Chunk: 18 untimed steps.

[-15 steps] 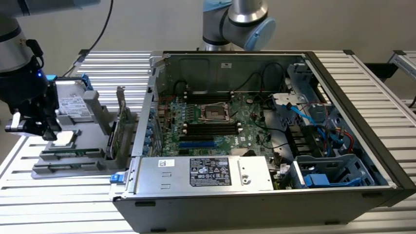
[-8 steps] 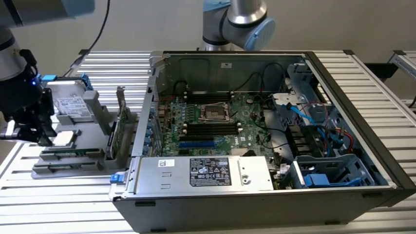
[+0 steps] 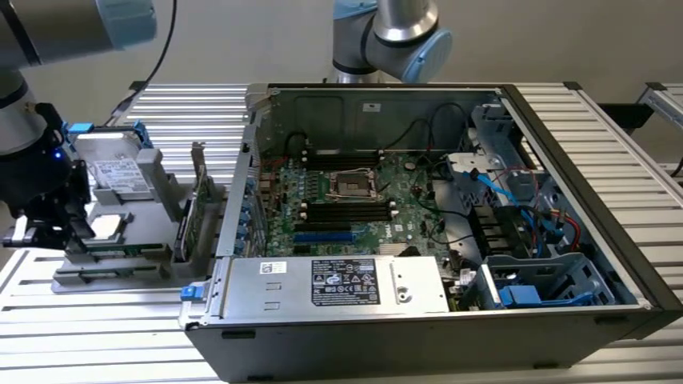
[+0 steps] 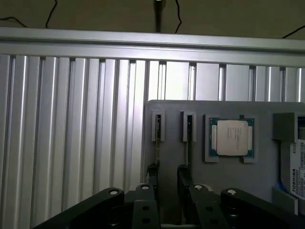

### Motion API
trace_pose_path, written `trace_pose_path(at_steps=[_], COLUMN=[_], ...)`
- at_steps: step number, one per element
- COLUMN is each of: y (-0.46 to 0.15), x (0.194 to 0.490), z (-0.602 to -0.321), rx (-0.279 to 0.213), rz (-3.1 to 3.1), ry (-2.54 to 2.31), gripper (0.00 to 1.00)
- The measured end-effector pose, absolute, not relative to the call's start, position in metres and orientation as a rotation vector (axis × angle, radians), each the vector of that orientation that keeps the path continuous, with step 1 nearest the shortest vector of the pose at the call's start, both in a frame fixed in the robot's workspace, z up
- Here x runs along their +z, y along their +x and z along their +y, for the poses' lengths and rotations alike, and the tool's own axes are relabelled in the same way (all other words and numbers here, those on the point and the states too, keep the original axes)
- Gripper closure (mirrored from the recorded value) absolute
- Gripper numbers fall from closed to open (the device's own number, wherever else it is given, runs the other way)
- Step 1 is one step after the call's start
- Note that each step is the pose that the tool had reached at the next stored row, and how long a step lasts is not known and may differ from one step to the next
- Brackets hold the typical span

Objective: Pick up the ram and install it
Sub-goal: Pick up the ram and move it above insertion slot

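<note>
Two ram sticks stand on edge in the slots of a grey parts holder (image 4: 171,143), one ram (image 4: 158,130) beside the other (image 4: 189,131). In the exterior view the ram (image 3: 120,250) is a green strip low on the holder (image 3: 107,268), at the exterior view's left. My gripper (image 4: 167,174) hovers over the holder with its two black fingers (image 4: 152,172) apart, the first stick close by one finger, and bare holder showing between them. My gripper (image 3: 48,230) hangs at the holder's outer end. The open computer case (image 3: 597,240) shows black memory slots (image 3: 344,212) on its motherboard.
A square silver processor (image 4: 232,138) sits in the holder next to the sticks, and a hard drive (image 4: 296,179) beyond it. An expansion card (image 3: 195,208) stands upright between holder and case. A second arm's base (image 3: 389,36) rises behind the case. The power supply (image 3: 341,284) fills the case's front.
</note>
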<state>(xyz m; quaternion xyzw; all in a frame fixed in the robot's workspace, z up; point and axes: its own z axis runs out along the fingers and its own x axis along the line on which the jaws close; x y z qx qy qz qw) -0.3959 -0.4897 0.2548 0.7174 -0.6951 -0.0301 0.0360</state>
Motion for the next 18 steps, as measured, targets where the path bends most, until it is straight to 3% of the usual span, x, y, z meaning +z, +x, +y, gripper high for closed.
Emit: trace_pose_path(at_steps=[18], y=[-0.389], x=[0.232], z=[-0.490], rx=[-0.069], rz=[-1.978], ry=[2.353], gripper=[0.69])
